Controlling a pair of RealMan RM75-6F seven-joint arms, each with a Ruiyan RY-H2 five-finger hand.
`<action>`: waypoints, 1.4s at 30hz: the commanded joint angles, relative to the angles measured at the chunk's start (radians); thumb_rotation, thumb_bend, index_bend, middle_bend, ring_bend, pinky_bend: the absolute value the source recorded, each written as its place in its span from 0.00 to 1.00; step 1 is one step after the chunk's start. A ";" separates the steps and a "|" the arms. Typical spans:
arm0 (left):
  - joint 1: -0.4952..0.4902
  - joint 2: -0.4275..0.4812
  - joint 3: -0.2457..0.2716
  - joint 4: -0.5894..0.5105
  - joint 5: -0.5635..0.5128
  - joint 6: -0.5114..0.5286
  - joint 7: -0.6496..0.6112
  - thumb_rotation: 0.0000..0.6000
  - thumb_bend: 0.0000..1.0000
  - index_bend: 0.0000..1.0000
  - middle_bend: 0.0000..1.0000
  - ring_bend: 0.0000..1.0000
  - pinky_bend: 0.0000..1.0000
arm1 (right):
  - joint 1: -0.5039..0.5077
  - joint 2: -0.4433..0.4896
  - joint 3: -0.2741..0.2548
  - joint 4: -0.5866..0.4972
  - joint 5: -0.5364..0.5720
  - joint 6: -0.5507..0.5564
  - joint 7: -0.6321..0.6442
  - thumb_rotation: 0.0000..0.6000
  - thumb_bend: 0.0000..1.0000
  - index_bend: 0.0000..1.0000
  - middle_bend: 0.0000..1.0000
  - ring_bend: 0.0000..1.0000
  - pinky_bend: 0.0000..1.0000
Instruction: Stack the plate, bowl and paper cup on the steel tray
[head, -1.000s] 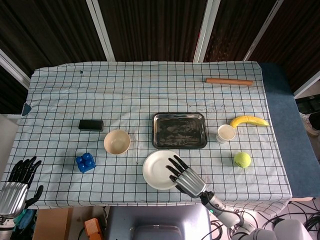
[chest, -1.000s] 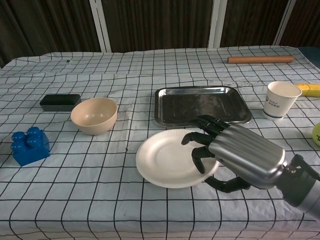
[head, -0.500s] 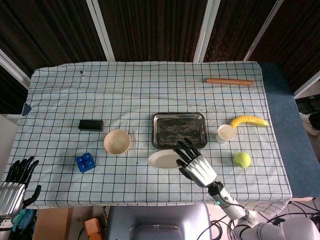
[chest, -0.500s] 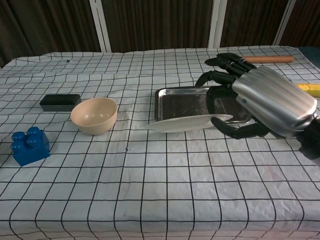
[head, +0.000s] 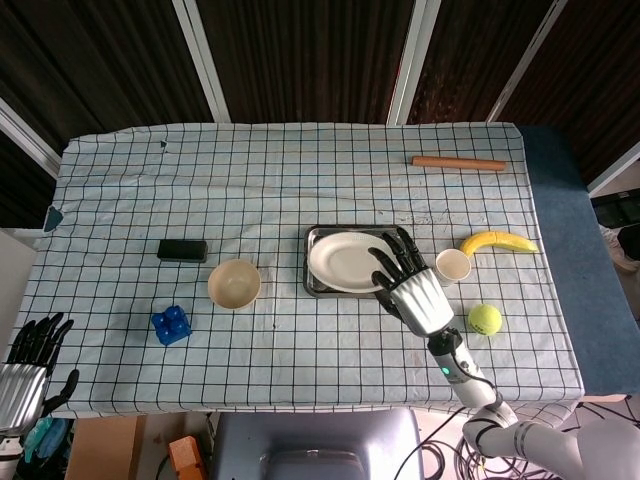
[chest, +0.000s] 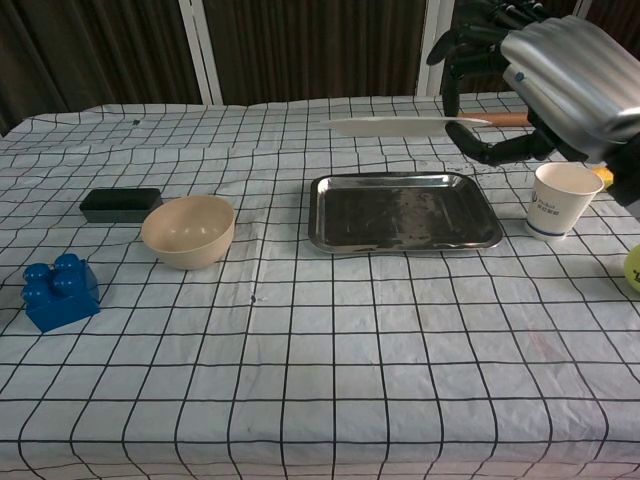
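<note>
While my right hand (chest: 560, 75) runs off the chest view's edge, I see it pinching the plate (chest: 400, 126), level and edge-on, above the tray (chest: 400, 238). My left hand (head: 25, 365), spread, holds nothing.

Banana (head: 498, 241), tennis ball (head: 485, 319), blue block (head: 171, 324).

Tray (chest: 405, 212): polished steel, smudged and scuffed. Plate (head: 345, 262): matt white paper. Bowl (chest: 188, 231): smooth, matt beige plastic. Cup (chest: 561, 200): printed paper. Right hand (chest: 560, 80): ribbed brushed metal shell, black fingers. Tablecloth (chest: 300, 380): checked cloth, creased.
</note>
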 joint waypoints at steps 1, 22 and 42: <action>-0.002 -0.001 0.000 0.001 0.000 -0.005 0.000 1.00 0.41 0.00 0.00 0.00 0.00 | 0.036 -0.027 0.032 0.078 0.047 -0.053 -0.011 1.00 0.46 0.71 0.26 0.07 0.07; -0.026 0.011 -0.007 -0.016 -0.026 -0.070 0.018 1.00 0.41 0.00 0.00 0.00 0.00 | 0.207 -0.314 0.019 0.609 0.172 -0.287 0.078 1.00 0.46 0.67 0.26 0.07 0.04; -0.031 0.009 -0.002 -0.025 -0.015 -0.072 0.031 1.00 0.41 0.00 0.00 0.00 0.00 | 0.110 -0.304 -0.130 0.616 0.105 -0.220 -0.028 1.00 0.46 0.50 0.25 0.07 0.00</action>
